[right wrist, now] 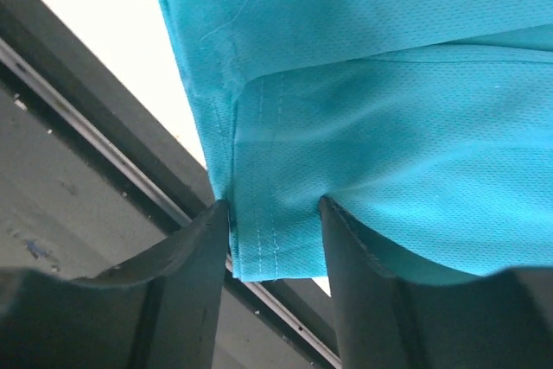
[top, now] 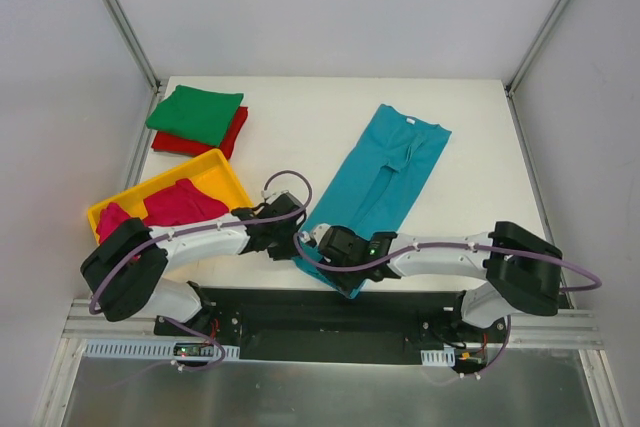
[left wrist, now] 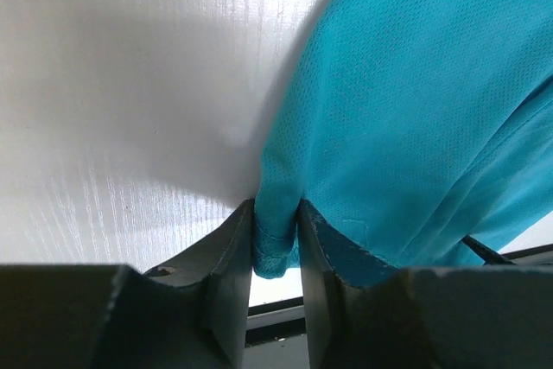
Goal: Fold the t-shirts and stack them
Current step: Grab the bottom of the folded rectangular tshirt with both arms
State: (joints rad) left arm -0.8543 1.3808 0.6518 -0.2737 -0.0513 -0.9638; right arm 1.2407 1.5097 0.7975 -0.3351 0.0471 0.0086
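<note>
A teal-blue t-shirt (top: 385, 172) lies folded lengthwise on the white table, collar far and hem near. Both grippers are at its near hem. My left gripper (top: 298, 235) (left wrist: 276, 218) is shut on a bunched corner of the teal t-shirt (left wrist: 415, 110), pinched tight between its fingers. My right gripper (top: 325, 252) (right wrist: 272, 213) straddles the stitched hem of the teal t-shirt (right wrist: 389, 84); its jaws stand apart with the flat cloth between them. A folded green t-shirt (top: 195, 114) rests on a folded red t-shirt (top: 233, 137) at the far left. Magenta-pink t-shirts (top: 180, 205) lie crumpled in the tray.
A yellow plastic tray (top: 218, 159) sits at the near left beside my left arm. The table's near edge and a black mounting rail (right wrist: 86, 127) run just below the hem. Metal frame posts (top: 120, 17) rise at the back corners.
</note>
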